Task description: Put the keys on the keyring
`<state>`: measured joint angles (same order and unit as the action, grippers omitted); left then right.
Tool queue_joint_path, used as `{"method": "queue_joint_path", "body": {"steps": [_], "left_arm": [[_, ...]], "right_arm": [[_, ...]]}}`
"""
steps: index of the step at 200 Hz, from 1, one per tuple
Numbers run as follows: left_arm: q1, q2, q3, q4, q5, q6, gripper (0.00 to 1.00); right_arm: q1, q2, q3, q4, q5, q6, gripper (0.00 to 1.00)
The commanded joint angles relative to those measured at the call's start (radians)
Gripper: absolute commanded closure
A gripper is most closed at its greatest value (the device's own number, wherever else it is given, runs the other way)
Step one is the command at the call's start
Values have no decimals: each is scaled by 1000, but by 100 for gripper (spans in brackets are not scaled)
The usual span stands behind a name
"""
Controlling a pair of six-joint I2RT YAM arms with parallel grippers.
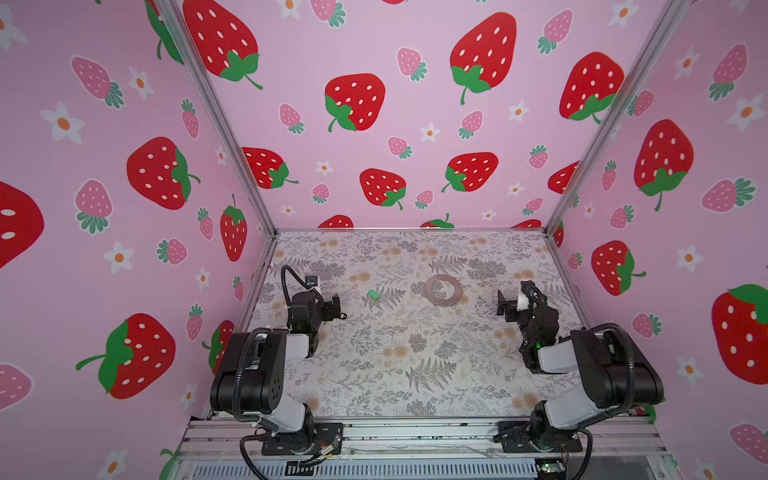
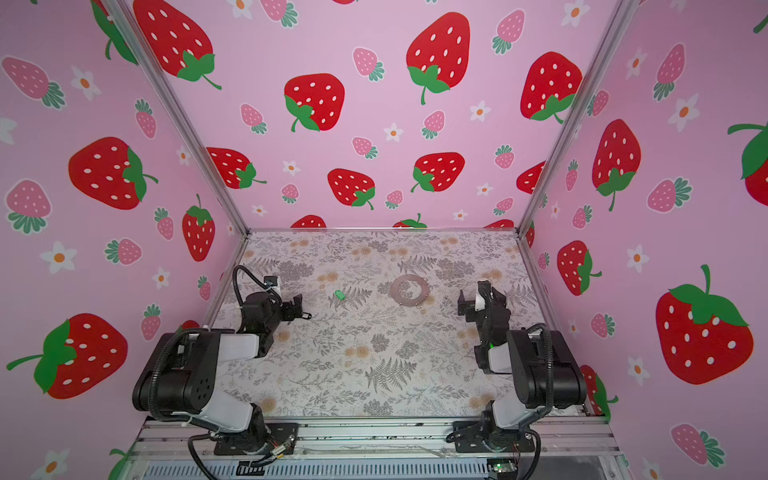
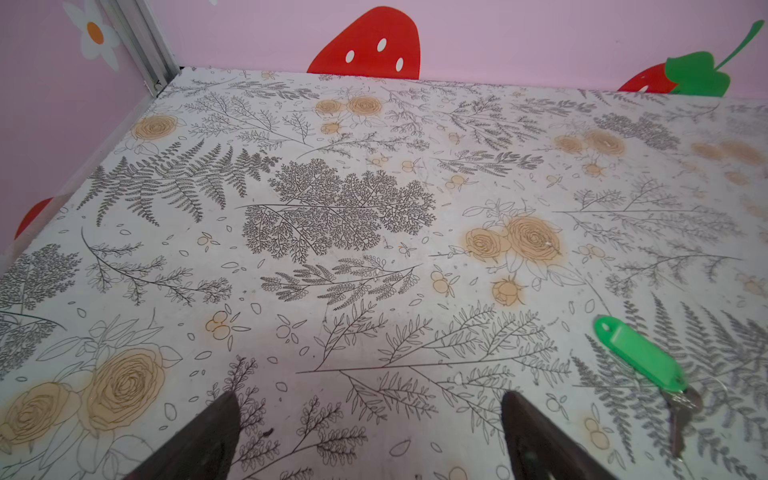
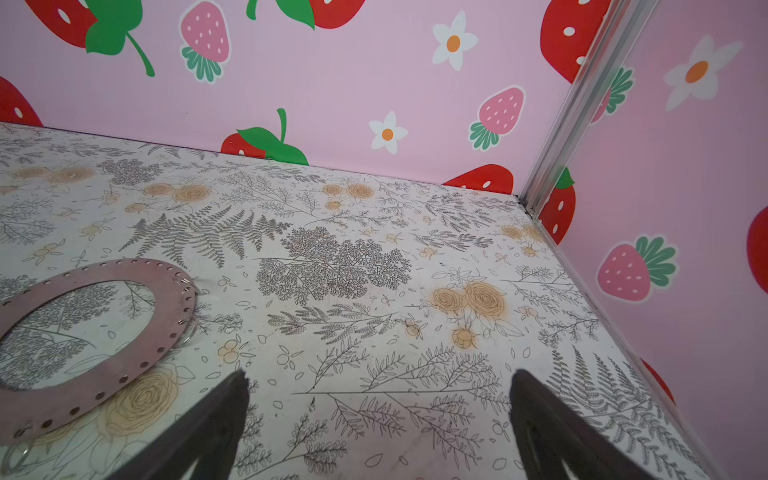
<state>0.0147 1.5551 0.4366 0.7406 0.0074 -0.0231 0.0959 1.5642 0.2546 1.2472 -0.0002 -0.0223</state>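
1. Standing at the open front, I see two arms bolted to an aluminium rail (image 1: 415,432), one at each side of the flower-printed counter (image 1: 374,374).
2. Past the rail, the left fingers (image 1: 334,306) hang low over the left part of the counter and point toward the middle. In the left wrist view these fingers (image 3: 208,436) are spread wide, with only the printed surface between them, gripping nothing.
3. Level with them on the other side, the right fingers (image 1: 503,305) point inward too. The right wrist view shows them (image 4: 208,428) spread just as wide and equally empty.
4. A little farther back lies the green key (image 1: 373,294), flat on the counter between the left fingers and the keyring, touching neither. The left wrist view shows it (image 3: 636,353) as an oblong green tag with a small metal key (image 3: 677,419) at one end.
5. Slightly beyond that, near the middle of the counter, the keyring (image 1: 429,289) lies flat, seen in both top views (image 2: 395,289). It sits to the left of the right fingers and apart from them. From the right wrist view, its grey band (image 4: 176,307) carries a row of small holes and a few thin wire loops at the edge.
6. Behind everything rise the pink strawberry walls (image 1: 374,104).
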Motion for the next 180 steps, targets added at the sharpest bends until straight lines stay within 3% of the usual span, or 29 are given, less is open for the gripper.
{"method": "queue_joint_path", "body": {"steps": [1,149,180], "left_arm": [[-2,-7,17,23,12,6,1],[0,-7,20,19,7,3,1],[0,-66,64,-96,-16,-7,1]], "right_arm": [[-5,7,12,4,10,12,1],[-4,2,5,13,9,10,1],[-5,-91,54,-133,25,19,1]]}}
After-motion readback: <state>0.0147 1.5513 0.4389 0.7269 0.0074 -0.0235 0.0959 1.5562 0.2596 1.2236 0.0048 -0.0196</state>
